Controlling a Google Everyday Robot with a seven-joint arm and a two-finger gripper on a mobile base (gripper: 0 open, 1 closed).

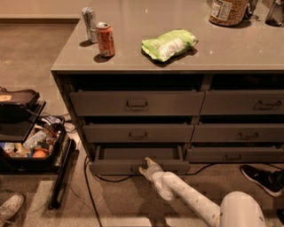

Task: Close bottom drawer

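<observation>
The bottom drawer (116, 166) of the left stack stands pulled out a little, its dark inside showing above the low grey front. My gripper (145, 166) is at the middle of that front, right where the small handle sits, at the end of the white arm (191, 198) reaching in from the lower right. The handle itself is hidden behind the gripper.
Two taller drawers (136, 104) sit above it, and a right stack (242, 133) beside. On the counter stand a red can (105, 39), a silver can (89, 18), a green bag (169, 43) and a jar (228, 9). A black crate (22, 146) and cables lie on the floor at left, a shoe (262, 176) at right.
</observation>
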